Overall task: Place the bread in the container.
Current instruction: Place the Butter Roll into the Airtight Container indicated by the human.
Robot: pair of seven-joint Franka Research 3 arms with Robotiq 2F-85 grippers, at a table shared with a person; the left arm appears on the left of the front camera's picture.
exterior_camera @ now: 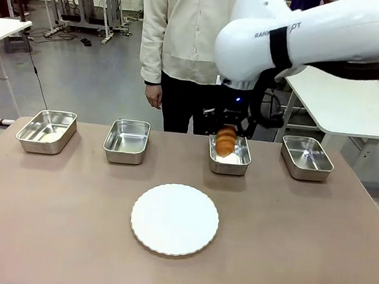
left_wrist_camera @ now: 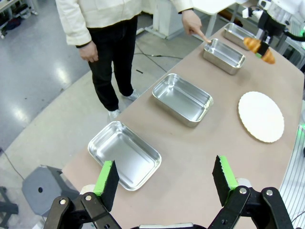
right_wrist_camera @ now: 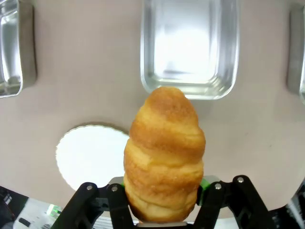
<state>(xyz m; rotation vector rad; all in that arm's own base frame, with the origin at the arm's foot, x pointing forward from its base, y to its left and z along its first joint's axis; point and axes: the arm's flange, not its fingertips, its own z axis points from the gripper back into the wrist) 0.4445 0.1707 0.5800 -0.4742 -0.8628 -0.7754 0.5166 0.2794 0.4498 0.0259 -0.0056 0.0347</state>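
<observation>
Four steel trays stand in a row along the far side of the table [exterior_camera: 48, 236], each well apart from its neighbours with bare tabletop between. From the left in the front view: the first tray [exterior_camera: 46, 131] sits near the table's left edge, the second tray [exterior_camera: 126, 140] is next, then the container [exterior_camera: 230, 160], and the fourth tray [exterior_camera: 306, 157] is near the right edge. One round white plate [exterior_camera: 175, 219] lies alone toward the middle, nearer the robot, with open surface on every side of it and a wide bare strip along the near edge. The left gripper [left_wrist_camera: 164, 179] hangs above the table's left end with its jaws spread wide and nothing between them; the first tray lies just beyond its green pads [left_wrist_camera: 106, 179]. The right gripper [exterior_camera: 228, 125] is over the container, its jaws closed on the single bread [exterior_camera: 225, 141], which is held roughly level above the tray's near part. In the right wrist view the bread [right_wrist_camera: 164, 155] stands out from between the jaws, its tip overlapping the container's near rim [right_wrist_camera: 189, 90]. A person stands at the far edge, one hand [left_wrist_camera: 193, 24] pointing a finger at the container's far rim.
</observation>
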